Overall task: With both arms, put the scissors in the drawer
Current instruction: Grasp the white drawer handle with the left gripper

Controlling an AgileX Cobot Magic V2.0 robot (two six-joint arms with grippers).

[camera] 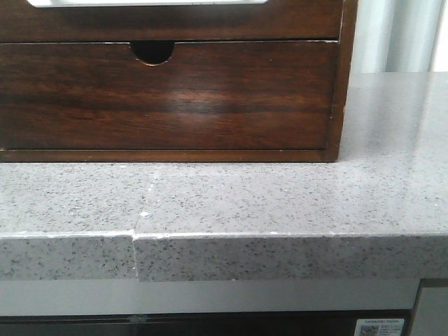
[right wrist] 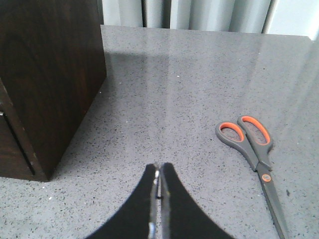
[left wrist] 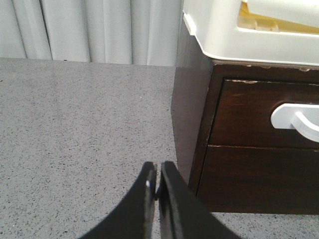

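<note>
The scissors (right wrist: 254, 149), grey with orange-lined handles, lie flat and closed on the speckled grey counter in the right wrist view, handles away from me, off to one side of my right gripper (right wrist: 160, 172). That gripper is shut and empty, above bare counter beside the dark wooden cabinet's side (right wrist: 50, 74). My left gripper (left wrist: 158, 172) is shut and empty, near the cabinet's other front corner. The drawer (left wrist: 244, 114) is the closed upper front with a white handle (left wrist: 294, 117); its lower strip shows in the front view (camera: 175, 24). Neither gripper nor the scissors show in the front view.
Under the drawer is a taller closed front with a half-round notch (camera: 168, 98). A white plastic bin (left wrist: 224, 35) sits on top of the cabinet. The counter's front edge (camera: 280, 238) runs across the front view, with a seam at left. Pale curtains hang behind.
</note>
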